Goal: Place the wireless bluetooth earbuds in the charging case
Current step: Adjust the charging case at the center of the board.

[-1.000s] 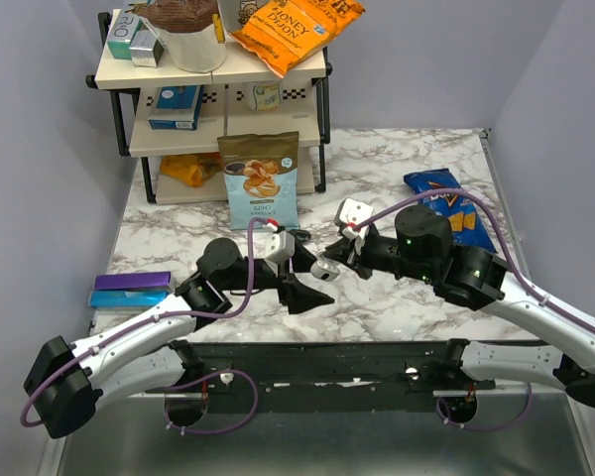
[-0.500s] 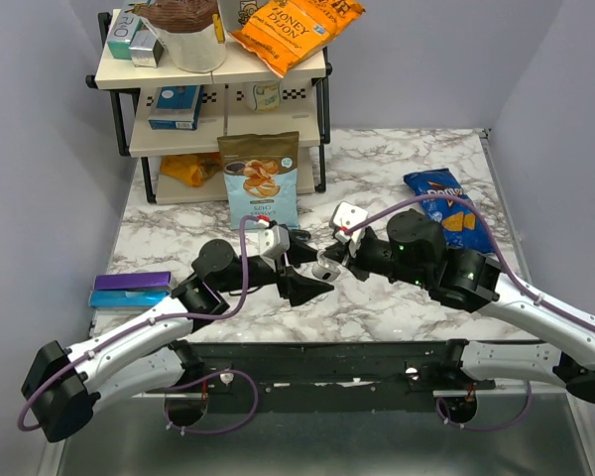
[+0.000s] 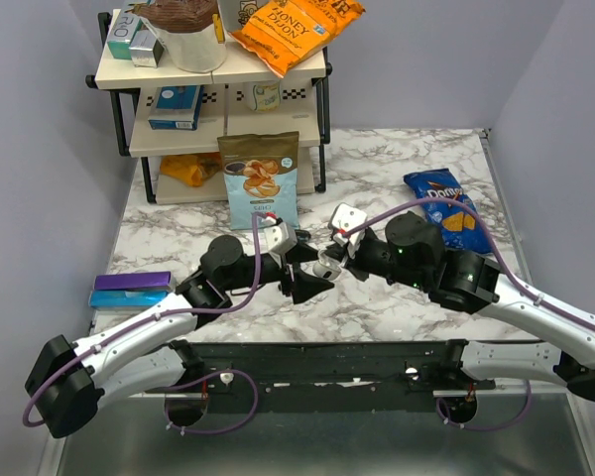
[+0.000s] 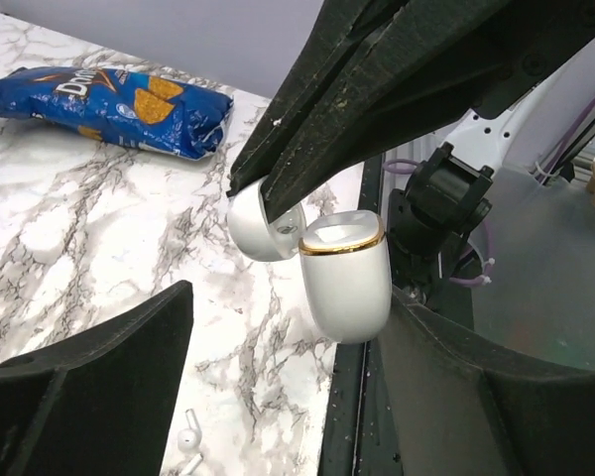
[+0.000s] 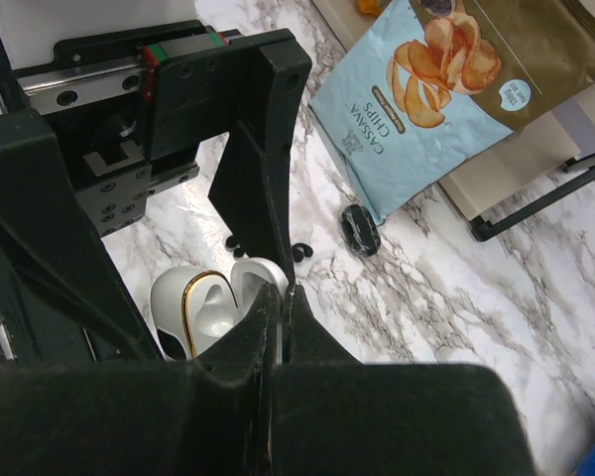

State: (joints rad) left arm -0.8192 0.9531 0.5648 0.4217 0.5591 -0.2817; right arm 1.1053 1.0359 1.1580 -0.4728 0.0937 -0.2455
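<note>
Right gripper (image 5: 283,297) is clamped on the flipped-open lid (image 4: 253,223) of the white charging case (image 4: 345,283). Fingertips pinch the lid from both sides, and the gold-rimmed body hangs below it, tilted, over the near edge of the marble table (image 3: 377,159).

Left gripper (image 3: 307,270) is spread wide with the case body between its fingers. The body sits close against one finger and well off the other. Can't tell if it actually touches; nothing is gripped on that side.

On the marble under the left gripper, in the left wrist view: two white stemmed buds (image 4: 188,437), lying loose near the table edge.

Just past the held case, in the right wrist view: two tiny black earbuds, one (image 5: 299,253) in the open and one (image 5: 231,241) peeking out beside a left finger. Both lie on the table, outside any case. A black oval case (image 5: 360,230) sits just beyond them, at the front edge of the cassava chips bag (image 5: 426,89).

Purple and blue box (image 3: 131,290) at the table's left edge. Doritos bag (image 3: 444,203) lies flat on the right, well apart from the grippers.

Far back left: shelf rack (image 3: 213,69) behind the chips bag, with an orange snack bag (image 3: 297,30) on its top tier.
</note>
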